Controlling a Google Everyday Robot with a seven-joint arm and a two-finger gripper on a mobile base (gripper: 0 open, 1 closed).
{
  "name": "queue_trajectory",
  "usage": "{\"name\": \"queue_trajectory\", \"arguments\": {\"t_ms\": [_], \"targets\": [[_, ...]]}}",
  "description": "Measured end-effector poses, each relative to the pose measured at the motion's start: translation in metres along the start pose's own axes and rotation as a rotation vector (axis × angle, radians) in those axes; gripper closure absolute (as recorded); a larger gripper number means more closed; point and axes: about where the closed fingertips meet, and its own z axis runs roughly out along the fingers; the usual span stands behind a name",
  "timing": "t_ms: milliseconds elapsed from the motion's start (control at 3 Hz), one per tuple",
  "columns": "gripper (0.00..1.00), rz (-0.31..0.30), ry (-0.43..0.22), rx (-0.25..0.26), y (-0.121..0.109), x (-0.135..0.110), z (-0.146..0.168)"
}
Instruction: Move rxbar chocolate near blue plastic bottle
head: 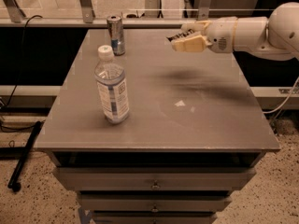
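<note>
Tool (174, 38) clamping rxbar chocolate (180, 34) over grey table (205, 125), blue plastic bottle (112, 90) upright, speckled floor (32, 204)

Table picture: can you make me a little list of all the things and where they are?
table: grey top, drawers underneath
blue plastic bottle: standing up, front-left part of the table, white cap on
can: standing up near the back edge, behind the bottle
gripper: in the air over the back-right part of the table
rxbar chocolate: dark bar pinched in the gripper, off the table
bar near bottle: not yet
</note>
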Motion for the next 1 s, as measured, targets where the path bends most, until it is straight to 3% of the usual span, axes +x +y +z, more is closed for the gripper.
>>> {"name": "queue_trajectory", "arguments": {"t_ms": [1000], "targets": [[1.00, -0.027, -0.089, -0.173, 0.091, -0.043, 0.022]]}}
